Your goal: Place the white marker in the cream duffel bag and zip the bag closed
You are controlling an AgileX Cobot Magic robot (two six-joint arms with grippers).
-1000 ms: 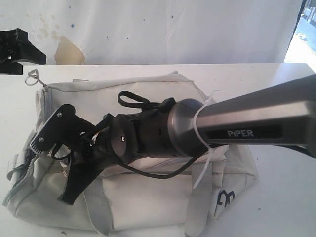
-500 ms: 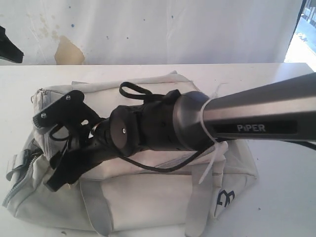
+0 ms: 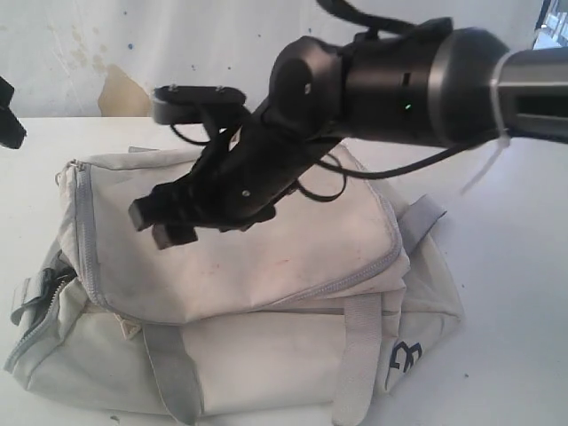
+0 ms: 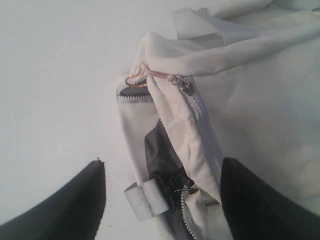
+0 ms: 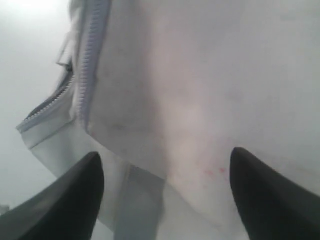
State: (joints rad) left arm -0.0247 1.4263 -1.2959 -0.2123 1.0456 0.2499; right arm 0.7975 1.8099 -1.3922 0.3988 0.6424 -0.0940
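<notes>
Entry 1: cream duffel bag (image 3: 266,284). Soft, off-white, lying on the white bench (image 3: 515,293) with its length parallel to the far edge and a little short of it. The top flap (image 3: 266,240) is folded down over the body and edged by a grey zipper (image 3: 82,222). Grey webbing straps (image 3: 355,355) run down the near face. A dark logo (image 3: 404,359) marks the end toward the bench's right side. Faint reddish specks (image 5: 212,171) show on the flap.

Entry 2: bag end, left wrist view. A ring pull (image 4: 135,80) sits at the upper corner, with zipper teeth running away from it. Further along is a dark lining gap (image 4: 160,150), just beside a small webbing loop (image 4: 145,200). The main zip looks drawn to this end, though the folds make that hard to confirm.

Entry 3: white marker. Not visible in any view, so its place cannot be told.

Entry 4: right gripper (image 5: 162,200). The arm reaches across from the bench's right side and hangs above the flap. Its fingers (image 5: 65,200) are spread wide and released, grasping nothing, with flap fabric showing beyond the gap.

Entry 5: left gripper (image 4: 162,200). Positioned off the bag's ring-pull end, fingers parted and empty, apart from the fabric
</notes>
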